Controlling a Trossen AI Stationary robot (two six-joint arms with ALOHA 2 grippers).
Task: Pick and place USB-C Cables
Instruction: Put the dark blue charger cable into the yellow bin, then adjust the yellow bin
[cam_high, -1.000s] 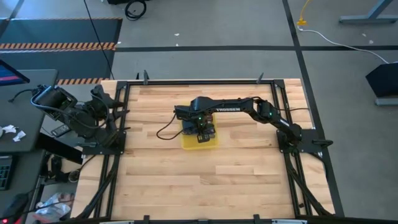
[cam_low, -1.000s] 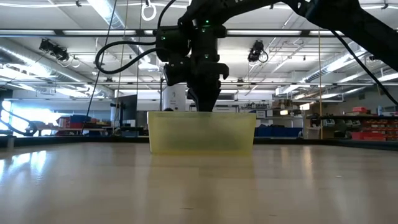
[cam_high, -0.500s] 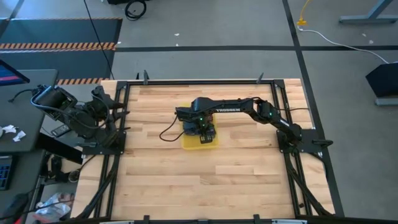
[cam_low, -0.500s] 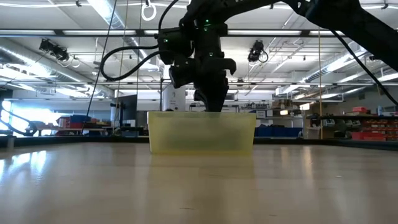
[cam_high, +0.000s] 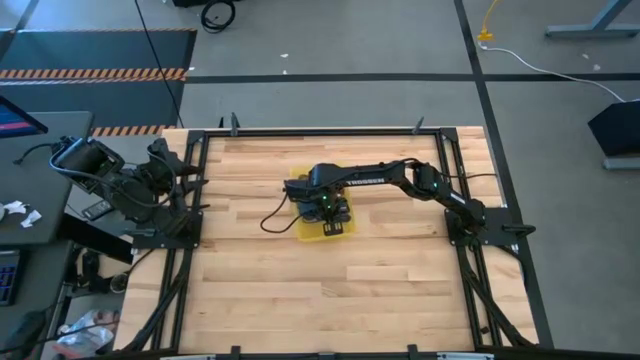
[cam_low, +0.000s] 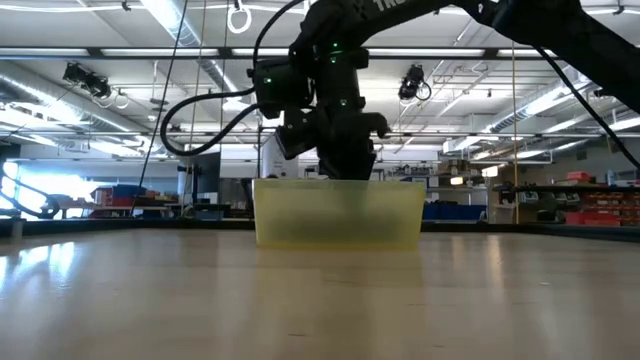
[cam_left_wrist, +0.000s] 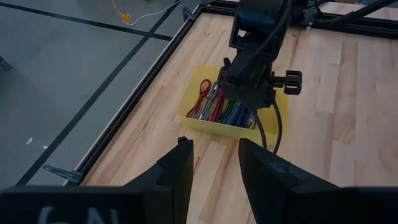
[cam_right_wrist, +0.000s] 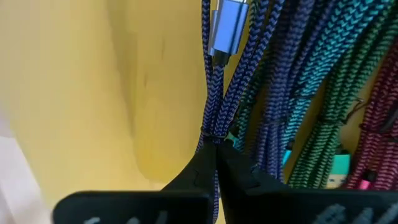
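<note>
A deep yellow tray (cam_high: 310, 232) sits mid-table and holds several short braided USB-C cable bundles (cam_left_wrist: 221, 111) in maroon, green, teal, purple and blue. My right gripper (cam_high: 330, 208) reaches down into the tray (cam_low: 340, 215) and is shut, empty, just over a blue bundle (cam_right_wrist: 217, 81), whose metal plug (cam_right_wrist: 225, 28) points away from the fingers. Teal, green and maroon bundles (cam_right_wrist: 323, 118) lie beside it on the tray floor. My left gripper (cam_left_wrist: 214, 158) is open and waits at the table's left edge (cam_high: 165, 185), far from the tray. My right gripper is over the blue bundle where its strands gather (cam_right_wrist: 214, 127), with nothing between its two fingertips. The fingers come from above, pointing down into the tray. The bundle runs on past the tips along the tray floor (cam_right_wrist: 81, 93).
A dark metal frame (cam_high: 195, 200) rims the wooden table. A black cord (cam_high: 272, 215) loops from the right arm onto the wood left of the tray. Bare wood (cam_high: 320, 300) stretches toward the near edge. The low view shows a workshop behind the table.
My right gripper has moved a little toward the table's right while staying low in the tray. The yellow tray has slid along the table the same way, a short distance.
</note>
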